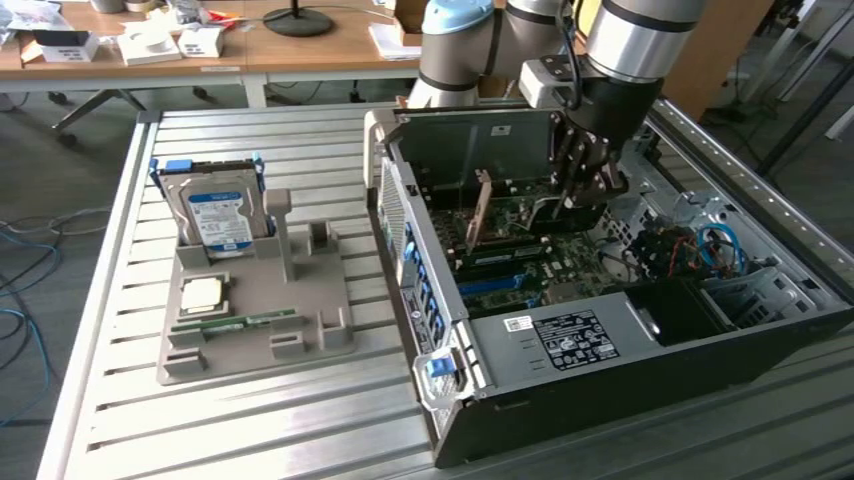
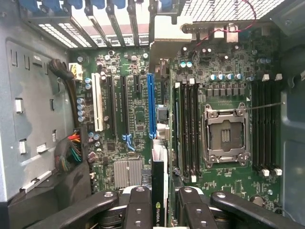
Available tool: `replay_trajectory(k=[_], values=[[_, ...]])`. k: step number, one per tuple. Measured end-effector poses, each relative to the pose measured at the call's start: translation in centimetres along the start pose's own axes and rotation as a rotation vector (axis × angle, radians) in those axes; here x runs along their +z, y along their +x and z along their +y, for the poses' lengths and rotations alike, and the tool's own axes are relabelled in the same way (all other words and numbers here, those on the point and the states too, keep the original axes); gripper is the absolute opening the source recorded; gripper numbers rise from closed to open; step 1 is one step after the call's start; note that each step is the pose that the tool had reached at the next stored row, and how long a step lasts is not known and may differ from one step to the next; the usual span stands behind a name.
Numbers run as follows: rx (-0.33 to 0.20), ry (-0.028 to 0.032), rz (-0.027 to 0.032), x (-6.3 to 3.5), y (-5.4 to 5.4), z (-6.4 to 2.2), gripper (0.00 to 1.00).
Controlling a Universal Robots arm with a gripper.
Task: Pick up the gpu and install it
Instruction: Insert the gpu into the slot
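The fingers (image 2: 140,210) are closed on the gpu (image 2: 159,191), one on each side, holding it on its edge. It is inside the open computer case (image 1: 574,400), over the green board (image 2: 128,119), near the long blue slot (image 2: 151,105).

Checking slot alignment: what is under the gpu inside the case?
Under the gpu, held by the gripper, the motherboard shows, its long blue slot close by. The spot straight beneath the card is covered.

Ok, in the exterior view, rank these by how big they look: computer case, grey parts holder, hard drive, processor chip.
Largest to smallest:
1. computer case
2. grey parts holder
3. hard drive
4. processor chip
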State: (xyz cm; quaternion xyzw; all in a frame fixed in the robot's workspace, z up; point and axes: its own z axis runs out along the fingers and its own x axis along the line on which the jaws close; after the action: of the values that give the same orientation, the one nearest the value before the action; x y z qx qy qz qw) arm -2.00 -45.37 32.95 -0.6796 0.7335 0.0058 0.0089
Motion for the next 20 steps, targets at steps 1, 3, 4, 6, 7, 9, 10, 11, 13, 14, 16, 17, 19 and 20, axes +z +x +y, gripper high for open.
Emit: replay_trajectory(k=[1,3,4,6,7,9,10,11,13,14,16,17,19,20], values=[[0.0,-0.0001,0.0001,0.0,0.0,0.0,0.26],[0.0,0.0,0.0001,0.0,0.0,0.0,0.26],[0.0,0.0,0.0,0.01,0.0,0.0,0.26],[0.0,0.0,-0.0001,0.01,0.0,0.0,0.26],[0.0,0.0,-0.0001,0.03,0.0,0.0,0.26],[0.0,0.0002,-0.0005,0.13,0.0,0.01,0.26],[0.0,0.0,-0.0003,0.22,0.01,0.02,0.26],[0.0,0.0,-0.0001,0.32,0.01,0.03,0.26],[0.0,0.0,-0.0002,0.58,0.01,0.05,0.26],[0.0,0.0,-0.0002,0.69,0.02,0.05,0.26],[0.0,0.0,0.0001,0.8,0.02,0.06,0.26],[0.0,-0.0001,0.0001,0.8,0.02,0.06,0.26],[0.0,-0.0001,0.0001,0.8,0.02,0.06,0.26],[0.0,0.0,0.0,0.81,0.02,0.06,0.26]])
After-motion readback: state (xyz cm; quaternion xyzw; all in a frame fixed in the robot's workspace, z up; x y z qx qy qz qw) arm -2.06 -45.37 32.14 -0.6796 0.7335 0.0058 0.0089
